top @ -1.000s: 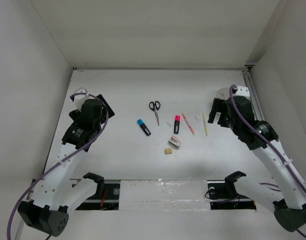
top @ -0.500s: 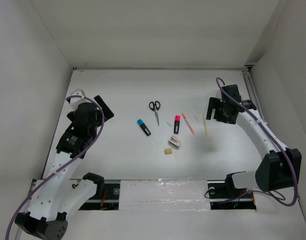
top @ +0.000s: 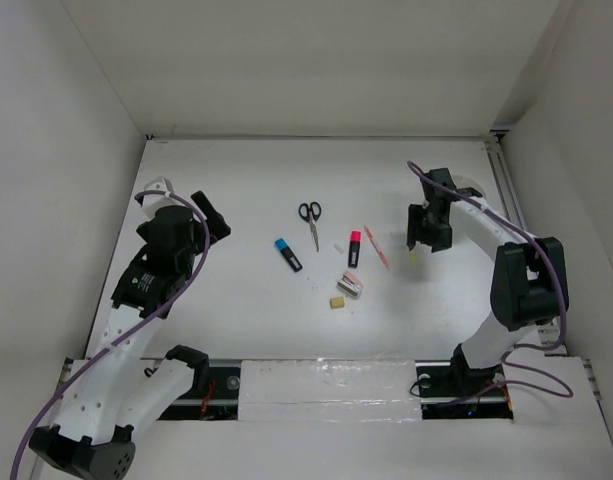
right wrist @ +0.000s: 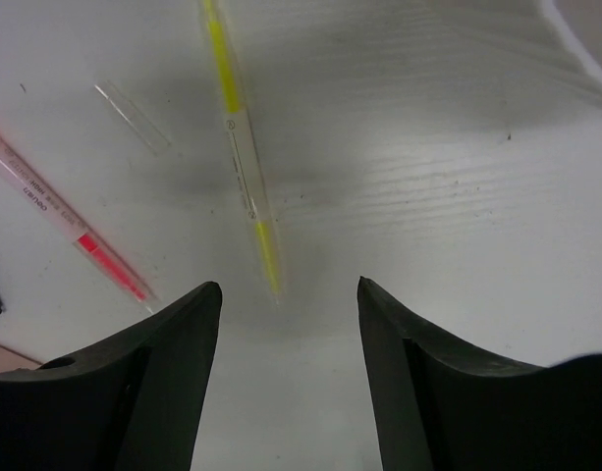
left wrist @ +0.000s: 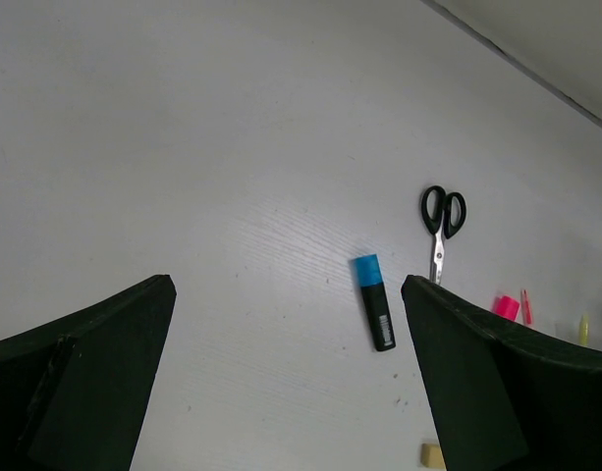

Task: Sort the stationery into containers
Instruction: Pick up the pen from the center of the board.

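Note:
A round, whitish container is partly in view behind my right gripper. The stationery lies mid-table: black-handled scissors [top: 310, 218], a blue-and-black highlighter [top: 288, 254], a pink-and-black highlighter [top: 354, 246], a pink pencil [top: 377, 246], a grey-pink sharpener block [top: 350, 285] and a tan eraser [top: 337, 302]. My right gripper [top: 417, 240] is open, low over the pale yellow pencil [right wrist: 244, 167], whose near tip lies just ahead of the open jaws [right wrist: 289, 324]. My left gripper [top: 211, 215] is open and empty at the far left. In its wrist view it [left wrist: 291, 392] faces the blue highlighter [left wrist: 374, 314] and scissors [left wrist: 442, 221].
A small clear cap [right wrist: 132, 118] lies between the pink pencil [right wrist: 70, 226] and the yellow one. White walls close the table at the back and both sides. A taped strip [top: 326, 385] runs along the near edge between the arm bases.
My right arm has swung left and down from the right wall, and its gripper is now over the yellow pencil. My left gripper turned slightly and stays at the far left.

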`<state>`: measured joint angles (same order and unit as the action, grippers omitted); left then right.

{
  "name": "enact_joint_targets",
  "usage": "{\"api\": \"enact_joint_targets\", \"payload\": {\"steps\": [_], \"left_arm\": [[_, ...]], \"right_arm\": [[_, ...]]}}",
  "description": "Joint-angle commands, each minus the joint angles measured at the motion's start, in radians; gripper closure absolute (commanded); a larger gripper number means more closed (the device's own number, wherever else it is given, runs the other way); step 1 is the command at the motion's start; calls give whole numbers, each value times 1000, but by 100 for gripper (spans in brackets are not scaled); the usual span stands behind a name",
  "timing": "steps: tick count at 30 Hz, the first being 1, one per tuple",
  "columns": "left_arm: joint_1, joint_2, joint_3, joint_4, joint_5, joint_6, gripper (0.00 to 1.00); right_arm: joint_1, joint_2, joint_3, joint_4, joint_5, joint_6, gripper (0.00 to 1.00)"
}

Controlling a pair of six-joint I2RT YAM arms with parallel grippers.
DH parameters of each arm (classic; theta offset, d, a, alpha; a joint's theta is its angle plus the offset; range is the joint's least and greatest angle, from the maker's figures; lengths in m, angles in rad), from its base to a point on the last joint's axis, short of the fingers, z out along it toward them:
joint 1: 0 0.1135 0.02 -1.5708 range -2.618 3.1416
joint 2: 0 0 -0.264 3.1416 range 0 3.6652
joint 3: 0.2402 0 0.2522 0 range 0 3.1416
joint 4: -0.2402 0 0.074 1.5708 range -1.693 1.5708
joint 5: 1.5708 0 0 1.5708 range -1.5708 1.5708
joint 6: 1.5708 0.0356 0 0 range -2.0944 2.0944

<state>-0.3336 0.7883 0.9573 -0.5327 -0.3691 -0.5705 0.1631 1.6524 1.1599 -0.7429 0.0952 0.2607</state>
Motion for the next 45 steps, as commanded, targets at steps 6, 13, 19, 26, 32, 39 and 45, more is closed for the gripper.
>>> {"api": "enact_joint_targets", "payload": {"steps": [6, 13, 19, 26, 32, 39, 45], "left_arm": [[2, -15, 9, 36, 21, 24, 0], [2, -15, 9, 36, 21, 24, 0], [2, -15, 9, 36, 21, 34, 0], [2, -15, 9, 36, 12, 34, 0], [2, -24, 9, 36, 12, 34, 0], [2, 0, 41, 36, 70, 34, 0], [-103, 222, 210, 26, 216, -35, 0]], "right_arm": [[-2, 98, 64, 39, -18, -28, 45], [18, 167, 86, 30, -28, -46, 48], [27, 214, 96, 30, -18, -46, 53], [47, 254, 107, 20, -18, -46, 75], [56, 254, 98, 39, -29, -46, 99], [99, 121, 98, 36, 43, 5, 100], [194, -140, 132, -10, 94, 66, 100]]}}
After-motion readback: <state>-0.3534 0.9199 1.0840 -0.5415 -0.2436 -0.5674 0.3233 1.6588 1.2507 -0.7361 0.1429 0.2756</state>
